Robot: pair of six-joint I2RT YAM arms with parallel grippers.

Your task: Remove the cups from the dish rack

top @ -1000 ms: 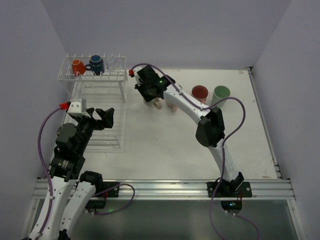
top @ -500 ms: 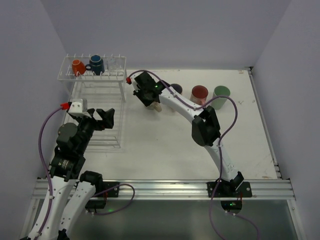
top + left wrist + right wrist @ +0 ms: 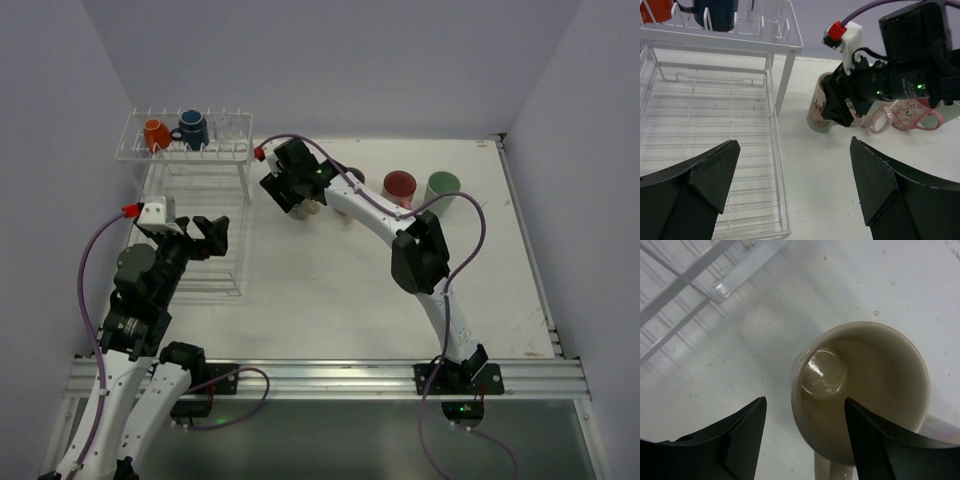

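The cream cup [image 3: 865, 390] stands upright on the table just right of the dish rack's leg [image 3: 735, 277]. My right gripper [image 3: 805, 401] hangs over it, open, one finger outside the cup's wall and the other over its mouth, neither touching. From above, the right gripper [image 3: 300, 200] covers most of this cup [image 3: 312, 208]. The small orange cup [image 3: 156, 133] and dark blue cup [image 3: 192, 128] sit on the dish rack's upper shelf [image 3: 230, 152]. My left gripper [image 3: 215, 235] is open over the lower tray [image 3: 715, 125], holding nothing.
On the table behind the right arm stand a cup with a red inside [image 3: 399, 185] and a light green cup [image 3: 443, 186]. A pale patterned cup [image 3: 905, 115] stands to the right of the cream one, half hidden by the arm. Walls close in on the left and back.
My right gripper's jaws have opened off the cream cup, which now stands free on the table. The right wrist shifted slightly left. The left arm has not moved.
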